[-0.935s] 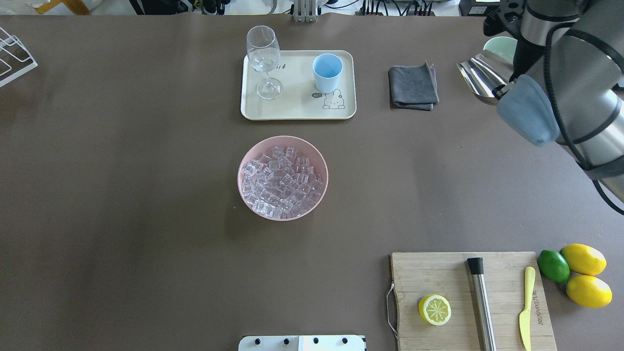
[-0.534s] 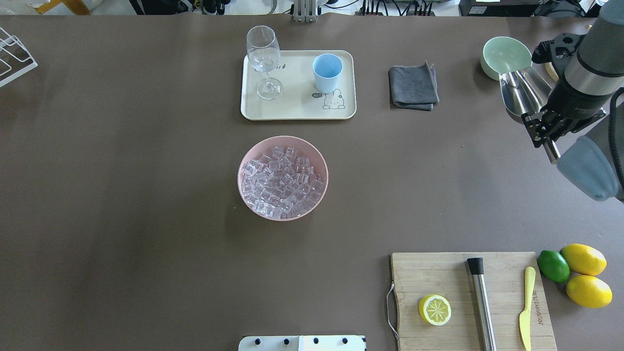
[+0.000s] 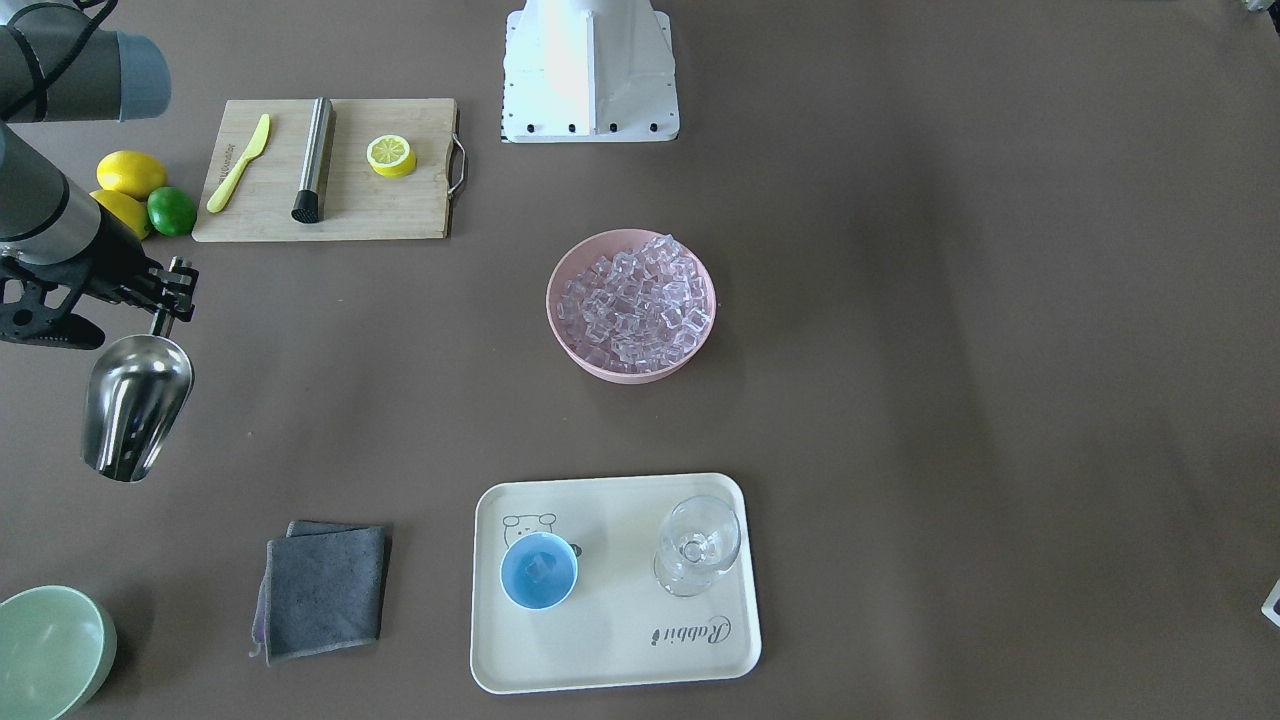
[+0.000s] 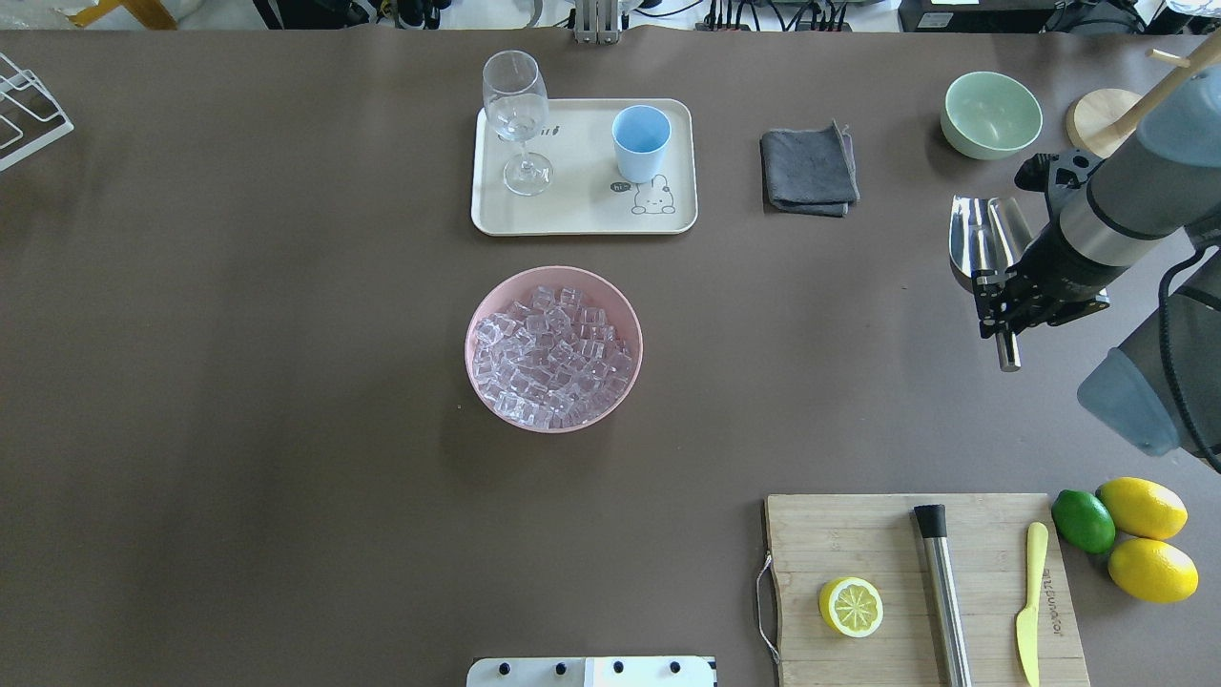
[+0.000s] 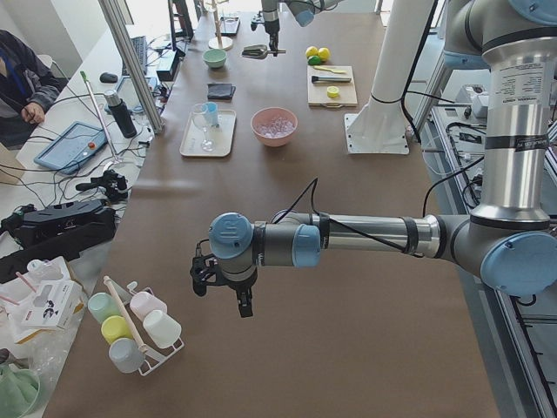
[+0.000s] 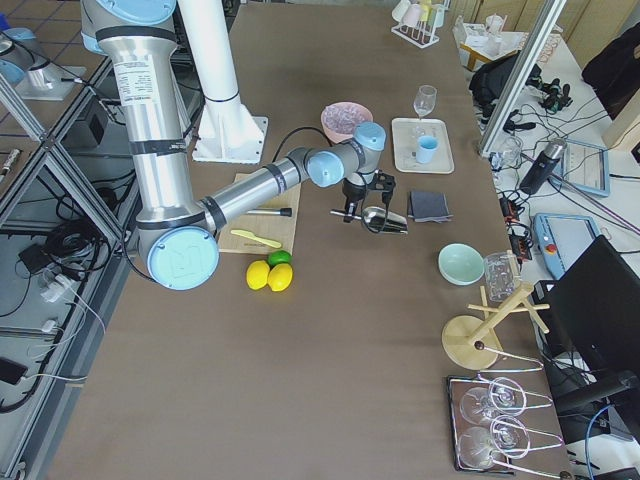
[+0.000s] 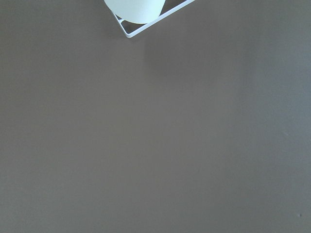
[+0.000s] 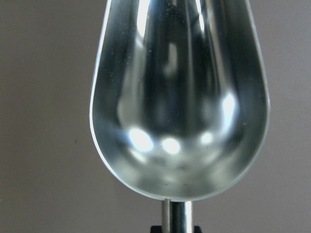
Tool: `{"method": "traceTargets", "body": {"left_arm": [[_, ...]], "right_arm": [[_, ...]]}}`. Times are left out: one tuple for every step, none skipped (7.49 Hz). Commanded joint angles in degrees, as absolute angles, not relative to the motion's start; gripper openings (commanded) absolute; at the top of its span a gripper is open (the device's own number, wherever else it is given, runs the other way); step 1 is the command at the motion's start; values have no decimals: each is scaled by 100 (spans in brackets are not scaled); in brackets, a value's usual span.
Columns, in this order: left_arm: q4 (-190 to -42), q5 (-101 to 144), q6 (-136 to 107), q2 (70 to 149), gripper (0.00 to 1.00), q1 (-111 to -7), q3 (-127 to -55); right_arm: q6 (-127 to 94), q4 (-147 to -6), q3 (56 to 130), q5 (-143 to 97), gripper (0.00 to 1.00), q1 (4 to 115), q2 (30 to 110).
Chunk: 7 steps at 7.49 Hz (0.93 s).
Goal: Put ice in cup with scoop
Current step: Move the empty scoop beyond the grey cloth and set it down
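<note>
Front-facing view first: the right gripper (image 3: 168, 295) sits at the left edge of the frame, clamped on the handle of the scoop (image 3: 135, 405). My guess is it grips at the handle so the whole trough stays free for digging. The scoop's long axis runs nearly straight up and down the frame, mouth toward the bottom, and it hangs above the table. The ice (image 3: 635, 300) is piled in the pink bowl (image 3: 630, 372) mid-frame, well apart from the scoop. The cup (image 3: 538, 570) stands on the tray (image 3: 600, 650) at bottom centre, and I can't tell if that pale patch inside it is a cube. In the overhead the scoop is at the right edge, long axis near vertical again, mouth toward the top and handle end toward the bottom. The left side view has the left gripper (image 5: 228, 292) hanging over bare table, lower left, and I can't tell whether it's wide or narrow. The left wrist view shows only table and a corner of a wire rack (image 7: 160, 18) with a white cup on it. In the right wrist view the trough fills the frame, hollow side up and empty, probably so cubes would stay in.
</note>
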<state>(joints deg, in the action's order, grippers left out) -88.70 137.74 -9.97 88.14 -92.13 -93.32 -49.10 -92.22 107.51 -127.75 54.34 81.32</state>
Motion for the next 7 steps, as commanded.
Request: {"method": "traceTargets", "body": {"left_arm": [[-8868,13781,-993,8807,98,-9193,-9308],[-8868,13781,-984,8807,98,-9185,-9299],[-8868,13781,-993,8798,98,-9185,-9316],[-8868,13781,-993,8798,98,-9185,-9316],[-8868,13781,-993,8798,98,-9193,-9334],[-8868,13781,-984,8798,98,-9185,-9334],[-8868,13773,-967,8798,98,-9185,-9325]], "right_arm": [[-5054,-8790,10565,-12868,0,4783,8296],[-5054,-8511,10390,-12858,0,4703,8323],[-5080,-8151,10267,-12867,0,4667,8445],[-5080,-7947,10126,-12885,0,4658,8472],[-5071,-7893,10047,-12885,0,4658,8447],[-5063,-7893,10055,-12893,41,4658,8411],[-5010,-7875,10107,-12894,99,4658,8411]]}}
